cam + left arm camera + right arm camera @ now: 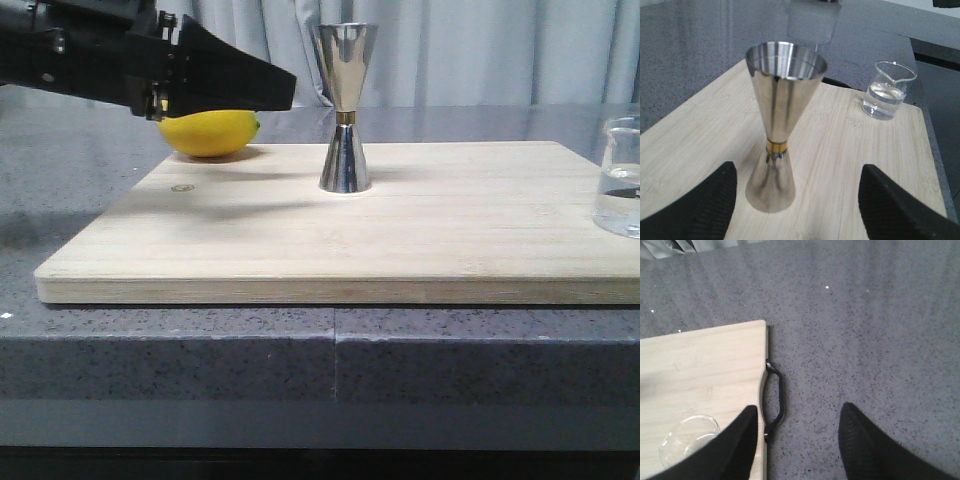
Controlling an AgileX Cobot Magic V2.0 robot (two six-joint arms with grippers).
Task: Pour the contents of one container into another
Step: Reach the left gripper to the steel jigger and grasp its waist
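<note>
Nothing poured yet. Small clear glass beaker, holding liquid, is seen untouched at the board's right edge; tall steel hourglass jigger stands mid-board. Left gripper and right gripper are both spread, empty.

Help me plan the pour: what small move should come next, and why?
Probably ease the left gripper forward until its open fingers straddle the jigger, then close to steady it. The jigger stands upright and free on the board, just ahead, and the beaker holding clear liquid is not yet gripped.

Glossy steel jigger, clear glass beaker, matt wooden board.
</note>
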